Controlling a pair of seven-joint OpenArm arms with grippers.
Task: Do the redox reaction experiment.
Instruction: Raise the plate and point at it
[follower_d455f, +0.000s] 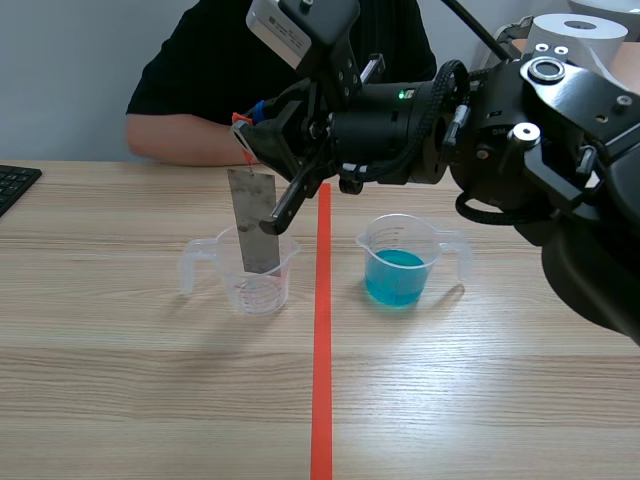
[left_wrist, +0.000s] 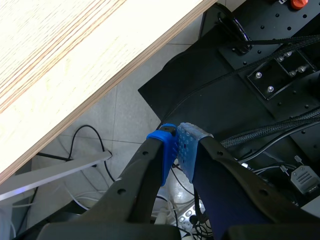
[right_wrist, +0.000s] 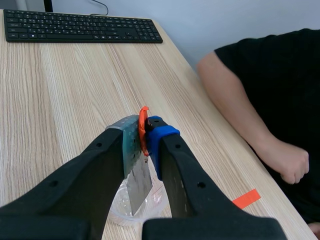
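The strip (follower_d455f: 256, 222) is grey, the liquid (follower_d455f: 396, 278) blue.

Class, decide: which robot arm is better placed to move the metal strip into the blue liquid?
Right. Its fingers hold the metal strip, its end in the empty cup beside the blue-liquid cup; the left gripper sits shut beyond the table edge.

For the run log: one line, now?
right gripper shut on grey metal strip | strip end in clear plastic cup | left gripper shut, off table
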